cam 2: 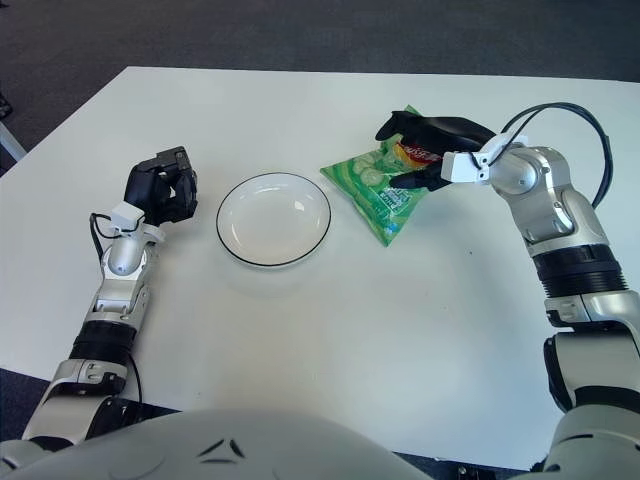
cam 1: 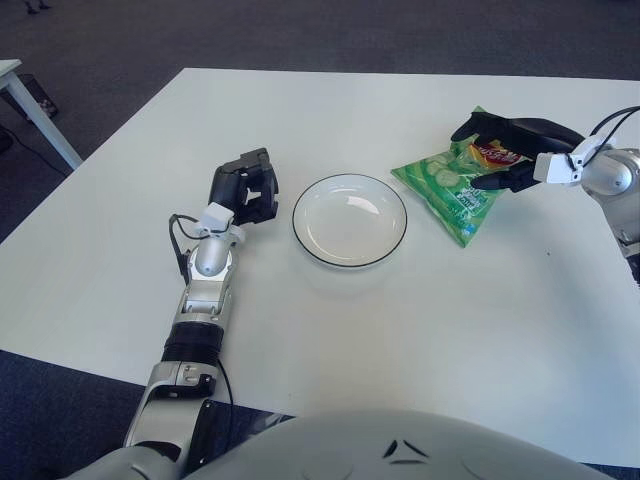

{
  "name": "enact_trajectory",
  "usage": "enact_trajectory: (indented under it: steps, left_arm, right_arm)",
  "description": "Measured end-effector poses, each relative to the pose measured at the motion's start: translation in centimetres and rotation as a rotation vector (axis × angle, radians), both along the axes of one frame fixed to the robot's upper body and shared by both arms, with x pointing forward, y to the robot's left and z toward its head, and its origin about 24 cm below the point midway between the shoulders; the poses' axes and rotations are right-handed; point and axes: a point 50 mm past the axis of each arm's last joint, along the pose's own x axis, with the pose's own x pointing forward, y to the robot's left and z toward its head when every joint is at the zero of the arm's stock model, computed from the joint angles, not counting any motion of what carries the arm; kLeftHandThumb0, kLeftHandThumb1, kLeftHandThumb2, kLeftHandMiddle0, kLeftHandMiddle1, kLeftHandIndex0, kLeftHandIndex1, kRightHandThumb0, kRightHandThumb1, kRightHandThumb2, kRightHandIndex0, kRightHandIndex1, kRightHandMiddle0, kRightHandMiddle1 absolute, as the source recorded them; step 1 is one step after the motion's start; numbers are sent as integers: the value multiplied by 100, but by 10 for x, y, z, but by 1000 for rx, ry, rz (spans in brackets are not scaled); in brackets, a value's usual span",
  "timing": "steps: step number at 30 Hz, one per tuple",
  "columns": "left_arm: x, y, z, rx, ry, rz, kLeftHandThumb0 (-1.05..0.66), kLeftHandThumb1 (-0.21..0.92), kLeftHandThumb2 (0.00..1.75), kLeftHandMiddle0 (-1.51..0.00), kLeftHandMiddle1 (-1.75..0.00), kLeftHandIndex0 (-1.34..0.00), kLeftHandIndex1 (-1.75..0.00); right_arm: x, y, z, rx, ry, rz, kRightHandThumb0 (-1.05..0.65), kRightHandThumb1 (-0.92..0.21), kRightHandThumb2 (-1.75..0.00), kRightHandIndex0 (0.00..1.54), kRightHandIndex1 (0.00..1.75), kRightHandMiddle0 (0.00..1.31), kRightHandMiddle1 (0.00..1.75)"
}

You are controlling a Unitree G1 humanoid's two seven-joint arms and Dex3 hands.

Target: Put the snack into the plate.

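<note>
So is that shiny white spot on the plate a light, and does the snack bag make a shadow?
In the left eye view, the plate shows a pale glare patch near its middle, likely a ceiling light's reflection. In the right eye view, only a faint soft shadow edges the snack bag under the right robot hand. The left robot hand shows left of the plate.

I see a white desk [cam 1: 420,330] filling most of my view, its far edge running across the top. Beyond it lies dark grey carpet [cam 1: 330,30]. Off the desk's far left corner stands a pale table leg [cam 1: 35,120].
</note>
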Motion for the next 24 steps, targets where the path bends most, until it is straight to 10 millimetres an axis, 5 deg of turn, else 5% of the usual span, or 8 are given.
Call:
enact_trajectory:
  steps: [10,24]
  left_arm:
    - [0,0,0,1,0,0,-50,71,94,-141,-175,-117,-175]
    - [0,-1,0,1,-1,-2,-50,71,94,-141,-175,-115,-175]
  right_arm:
    - [-1,-1,7,7,-42,-3,-72,-86,-53,21,76,0,98]
    - [-2,-5,16,-144,-114,82,-83,-87,-41,7,57,0,73]
